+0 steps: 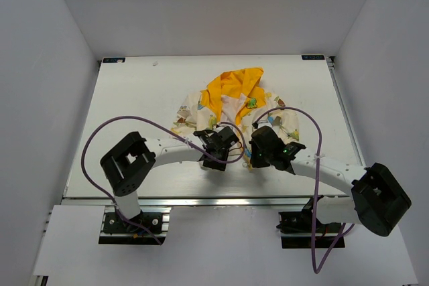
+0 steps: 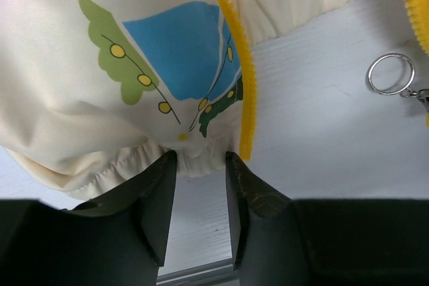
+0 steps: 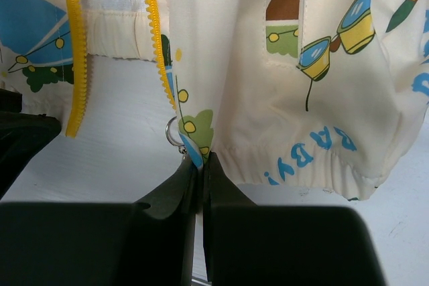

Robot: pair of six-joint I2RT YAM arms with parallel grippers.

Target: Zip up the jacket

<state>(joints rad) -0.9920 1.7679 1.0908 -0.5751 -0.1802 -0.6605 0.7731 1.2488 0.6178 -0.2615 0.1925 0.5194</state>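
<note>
Top external view: the jacket [image 1: 231, 108] lies front-up on the white table [image 1: 134, 92], right of centre and towards the far half. The yellow-orange hood [image 1: 234, 85] points to the far edge and the hem lies nearest the arms. Cream fabric, cartoon prints.

Both arms reach in from the near edge and meet at the hem, left gripper [image 1: 216, 140] just left of right gripper [image 1: 261, 140]. A purple cable [image 1: 134, 122] loops over each arm.

Left wrist view: left gripper [image 2: 201, 162] has its jaws partly apart, with bare table showing through the gap. The gathered hem sits right at the fingertips [image 2: 167, 165] but is not pinched. One yellow row of zipper teeth [image 2: 242, 85] runs down the panel edge and ends just right of the tips. A metal ring [image 2: 390, 74] lies on the table further right.

Right wrist view: right gripper [image 3: 201, 165] has its jaws pressed together on the hem of the other front panel. The ring [image 3: 173, 132] hangs just left of the pinch point. The two tooth rows stand apart with table visible between them, so the zipper is undone at the bottom.

Surface: matt white board, with an aluminium rail [image 1: 221, 200] along the near edge.

Room: plain pale grey walls [image 1: 40, 45] close in the left, right and far sides.
</note>
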